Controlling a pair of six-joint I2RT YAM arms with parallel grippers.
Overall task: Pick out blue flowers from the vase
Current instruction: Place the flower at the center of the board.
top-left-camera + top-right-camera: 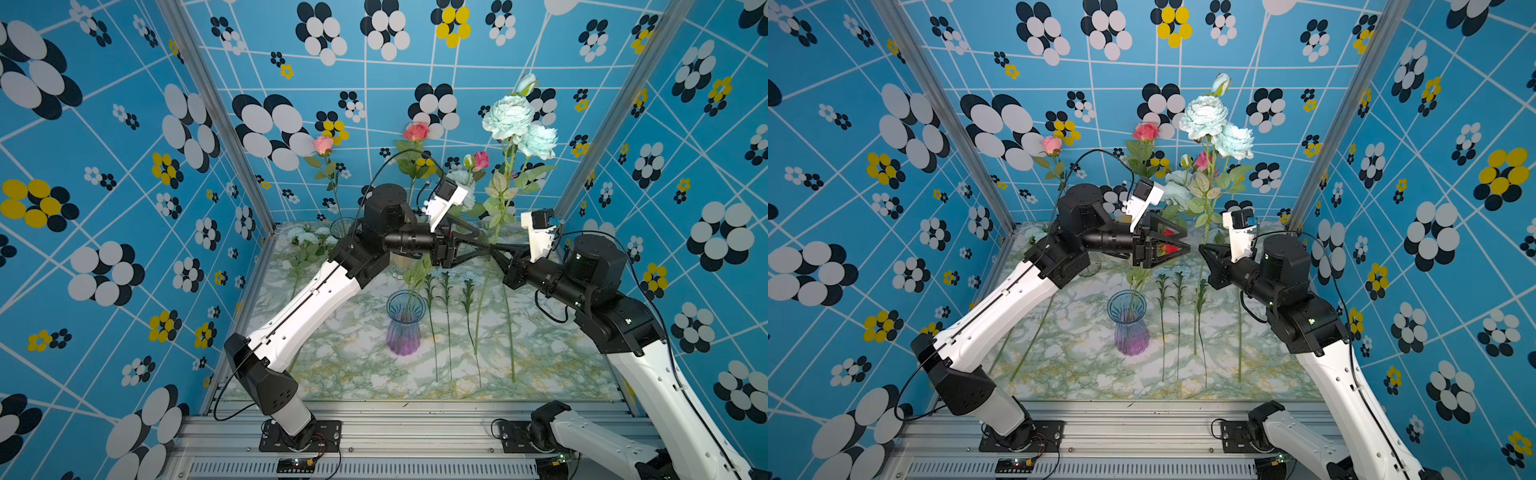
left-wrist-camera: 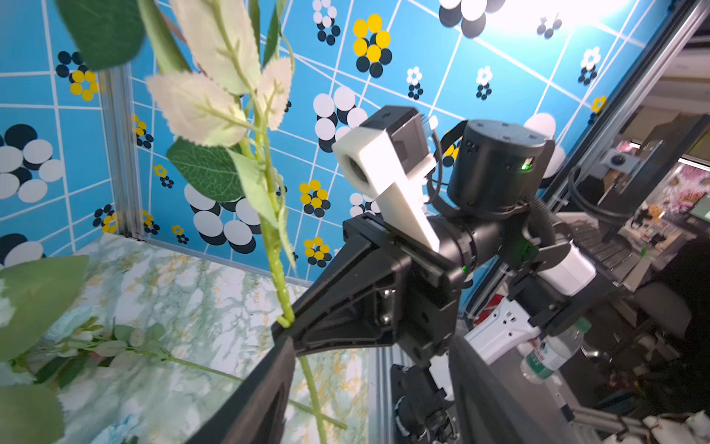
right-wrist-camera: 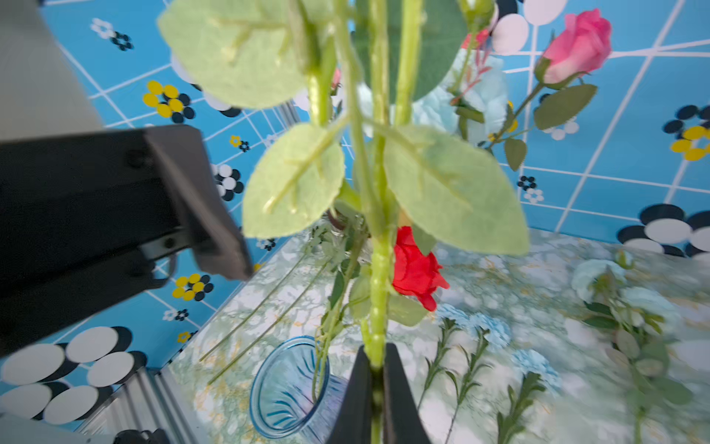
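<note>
Blue flowers (image 1: 1178, 291) lie on the counter (image 1: 1079, 365) at 3 o'clock of the vase (image 1: 1127, 324), the right tool (image 1: 1200, 248) pinches a peony spray (image 1: 1204, 116) aloft, the left tool (image 1: 1187, 241) gapes empty, and one blue bloom (image 1: 1177, 193) at 12 o'clock looks unpicked.

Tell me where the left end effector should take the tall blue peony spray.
Grip the bare stem just below the right end effector, approaching level from the robot's left. The blue peony spray stands upright, leaves crowd the stretch above, and the left end effector is open on that side.
</note>
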